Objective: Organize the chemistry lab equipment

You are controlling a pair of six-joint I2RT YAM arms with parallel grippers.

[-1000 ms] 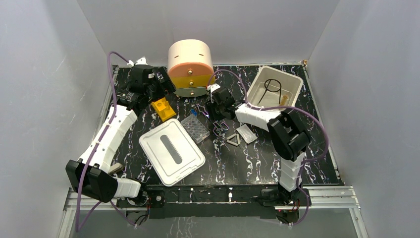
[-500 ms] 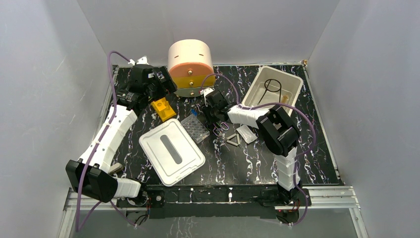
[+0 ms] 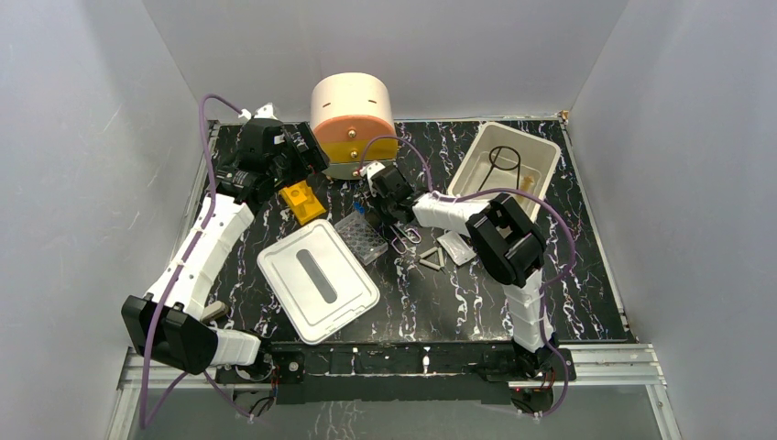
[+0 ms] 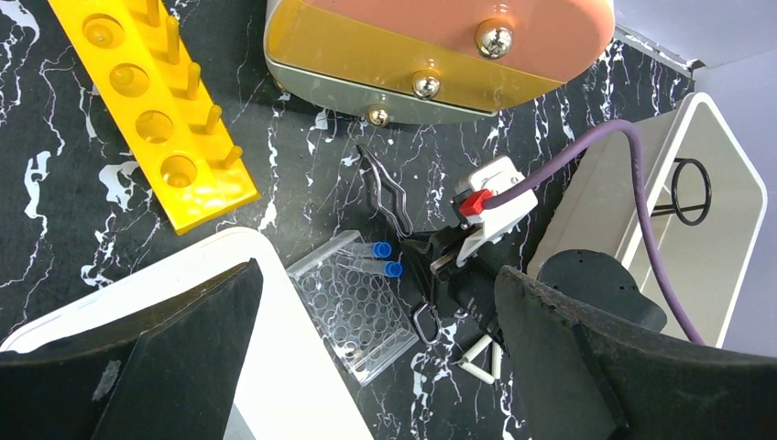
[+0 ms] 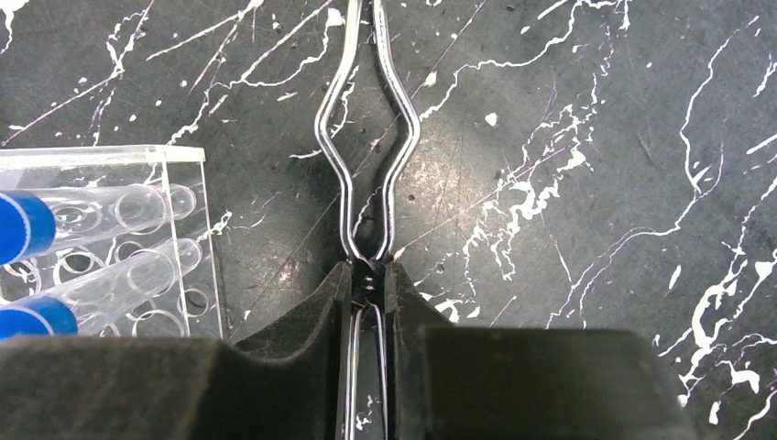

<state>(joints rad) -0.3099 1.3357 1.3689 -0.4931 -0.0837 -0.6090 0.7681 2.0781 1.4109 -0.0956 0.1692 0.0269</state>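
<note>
My right gripper (image 5: 368,284) is shut on the pivot of thin metal scissors (image 5: 366,137) lying on the black table; their wavy blades point away from it. In the top view this gripper (image 3: 388,214) is just in front of the round drawer unit, with the looped handles (image 3: 404,236) in front of it. A clear well plate (image 5: 101,238) with two blue-capped tubes lies at its left. My left gripper (image 4: 376,367) is open and empty, held high over the table near the yellow rack (image 4: 151,101). A white triangle (image 3: 431,259) and clear slides (image 3: 455,246) lie to the right.
The peach-orange-yellow drawer unit (image 3: 351,124) stands at the back centre. A white bin (image 3: 541,160) at the back right holds a black wire item. Its white lid with a grey slot (image 3: 316,280) lies at the front left of centre.
My right arm has moved a little left and down, its gripper closing on the scissors. The left arm has barely moved.
</note>
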